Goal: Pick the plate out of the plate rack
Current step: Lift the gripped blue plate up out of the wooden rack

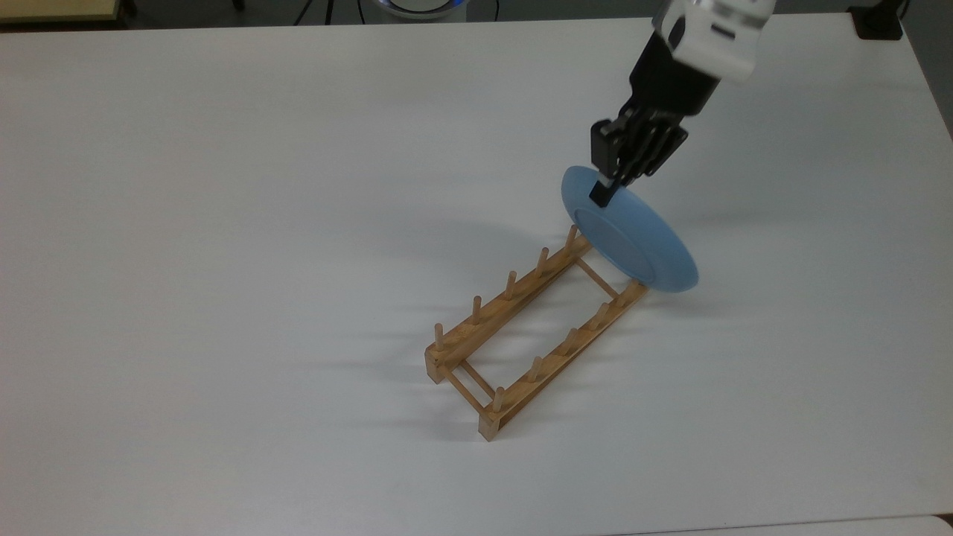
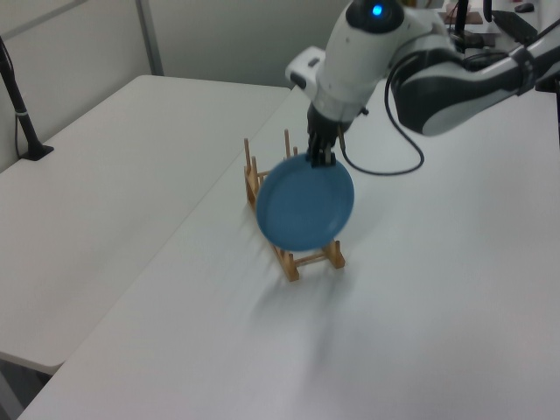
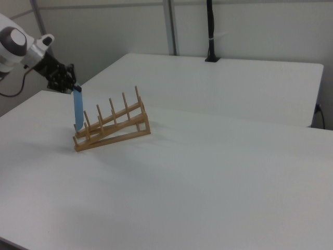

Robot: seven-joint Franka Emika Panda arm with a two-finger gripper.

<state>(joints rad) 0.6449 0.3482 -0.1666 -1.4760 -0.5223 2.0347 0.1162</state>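
The round light-blue plate (image 1: 634,240) stands on edge, tilted, at the far end of the wooden plate rack (image 1: 484,321). My gripper (image 1: 604,190) is shut on the plate's top rim. In the left view the plate (image 2: 304,204) hangs under the gripper (image 2: 317,157), and the rack's near end (image 2: 291,265) shows below the plate's lower edge. The right view has the plate (image 3: 78,109) edge-on, upright beside the last pegs of the rack (image 3: 114,130), with the gripper (image 3: 76,88) on top. The plate's lower edge is low, close to the rails.
The rack sits on a wide white table (image 1: 223,223). A second white table with a black clamped pole (image 2: 22,114) adjoins it in the left view. A black cable (image 2: 385,166) loops from the arm near the plate.
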